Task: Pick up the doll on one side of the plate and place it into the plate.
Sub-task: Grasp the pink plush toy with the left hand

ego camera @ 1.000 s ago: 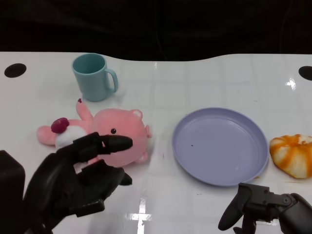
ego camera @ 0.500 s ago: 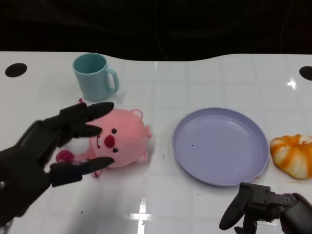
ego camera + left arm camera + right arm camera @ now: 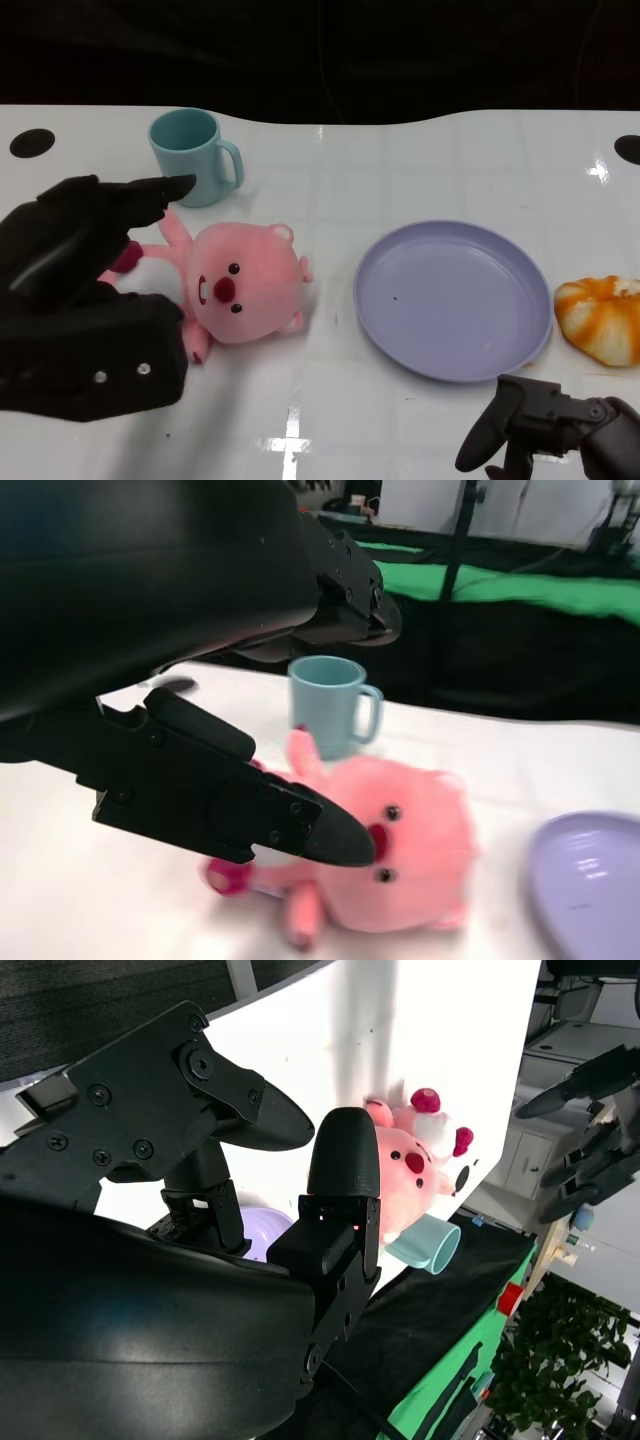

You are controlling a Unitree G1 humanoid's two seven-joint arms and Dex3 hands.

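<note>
Okay, pink doll (image 3: pixel 238 294) lies on the white table (image 3: pixel 400 160), to the left of the plate (image 3: pixel 452 298) with a strip of bare table between them, not touching it. Face points up toward my head camera, one pink limb stretched away from the plate toward the mug. From the left wrist view I see it just past my fingertips (image 3: pixel 335 835), blurred, with the plate edge (image 3: pixel 590 885) beyond it.

My left hand (image 3: pixel 85 300) sits on the side of the doll away from the plate, overlapping its far limbs in the head view. Fingers are spread wide, one reaching out above the doll's raised limb toward the mug, the palm low beside the body. Nothing is gripped that I can see; I cannot tell if the palm edge touches the plush.

Teal mug (image 3: pixel 193 157) stands upright beyond the doll, farther from me, handle turned toward the plate. Plate is lavender and holds nothing. An orange-and-white striped round thing (image 3: pixel 602 317) lies just beside the plate on its other side, opposite the doll.

My right hand (image 3: pixel 545 430) hangs near the table's front edge, just in front of the plate, fingers closed and holding nothing.
</note>
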